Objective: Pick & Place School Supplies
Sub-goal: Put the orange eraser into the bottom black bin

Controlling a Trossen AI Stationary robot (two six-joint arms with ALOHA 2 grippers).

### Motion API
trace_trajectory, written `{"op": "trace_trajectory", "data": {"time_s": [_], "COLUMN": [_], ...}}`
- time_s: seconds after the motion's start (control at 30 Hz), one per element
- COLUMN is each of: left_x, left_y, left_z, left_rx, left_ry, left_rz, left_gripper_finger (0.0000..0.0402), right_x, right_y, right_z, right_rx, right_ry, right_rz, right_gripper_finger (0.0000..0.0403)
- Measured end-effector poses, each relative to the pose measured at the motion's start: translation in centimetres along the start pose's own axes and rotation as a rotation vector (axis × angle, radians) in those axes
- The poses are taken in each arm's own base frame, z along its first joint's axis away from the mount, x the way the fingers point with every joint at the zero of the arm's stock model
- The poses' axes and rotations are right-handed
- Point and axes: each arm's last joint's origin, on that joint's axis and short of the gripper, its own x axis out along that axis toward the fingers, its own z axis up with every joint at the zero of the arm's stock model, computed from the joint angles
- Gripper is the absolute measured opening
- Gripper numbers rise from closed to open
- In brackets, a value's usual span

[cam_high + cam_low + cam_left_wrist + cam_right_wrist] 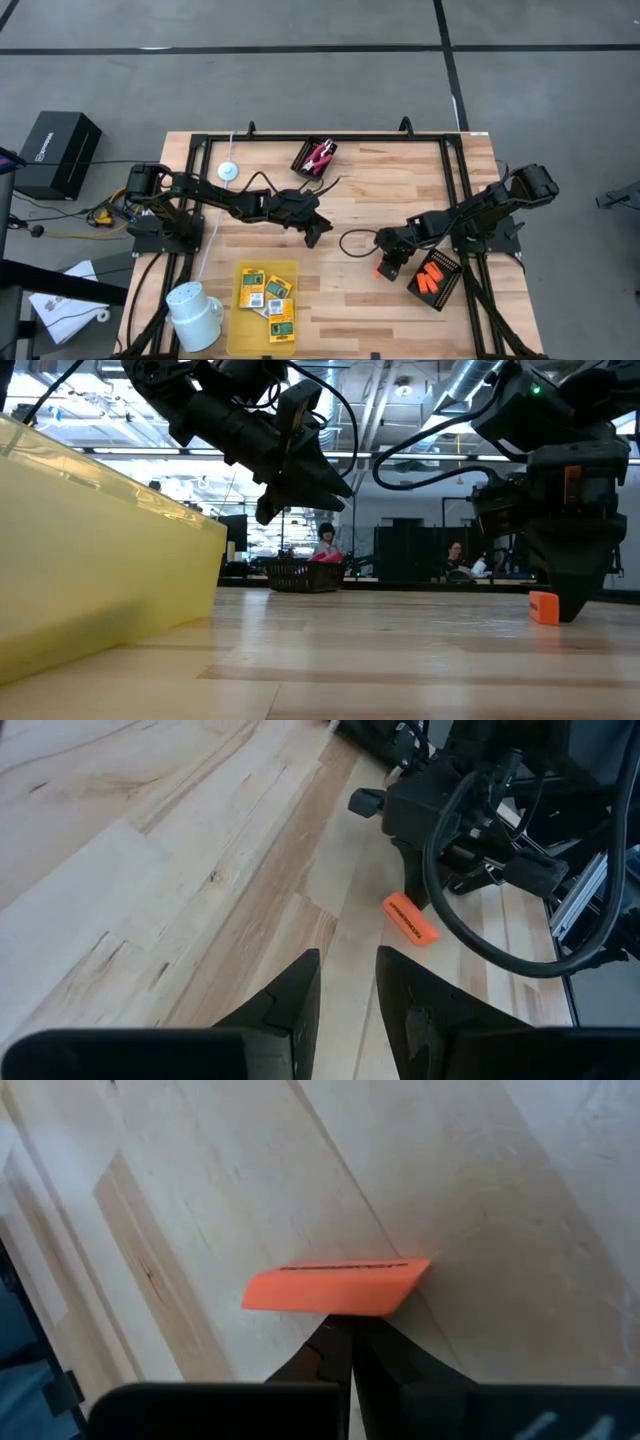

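An orange piece (335, 1288) lies flat on the wooden table (360, 310), right of the middle. My right gripper (340, 1330) is shut, with its tips at the piece's long side. Next to it stands a black tray (449, 264) holding more orange pieces (432, 277). My left gripper (348, 965) hangs open above the table's middle with nothing between its fingers. Several yellow-and-green packets (266, 296) lie in a yellow tray (238, 318) near the front. The red-handled pliers (319, 155) lie in a black basket (303, 158) at the back. My right gripper meets the orange piece's long side (335, 1312) near its middle with its shut fingertips. The fingers slant down from above and stand across the piece. The piece lies flat on the table, not lifted.
A white mug (193, 315) stands at the front left, beside the yellow tray. A small white disc (230, 172) lies at the back left. Bare wood runs between the two grippers and along the front middle. People sit in the room beyond the table.
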Motion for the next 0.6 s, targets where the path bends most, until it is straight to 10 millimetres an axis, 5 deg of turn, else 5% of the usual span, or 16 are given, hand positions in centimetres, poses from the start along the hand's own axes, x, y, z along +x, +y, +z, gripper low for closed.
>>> {"op": "trace_trajectory", "data": {"time_s": [0.23,0.6], "left_x": [0.0,0.0], "left_y": [0.0,0.0], "left_z": [0.0,0.0], "left_rx": [0.0,-0.003], "left_ry": [0.0,-0.001], "left_rz": [0.0,-0.001], "left_gripper_finger": [0.0095,0.0095], "right_x": [0.1,0.5], "right_y": [0.4,3.2], "right_z": [-0.6,-5.5], "right_rx": [0.003,-0.015], "right_ry": [0.035,0.164], "right_rz": [0.015,0.045], "right_gripper_finger": [0.0,0.0]}}
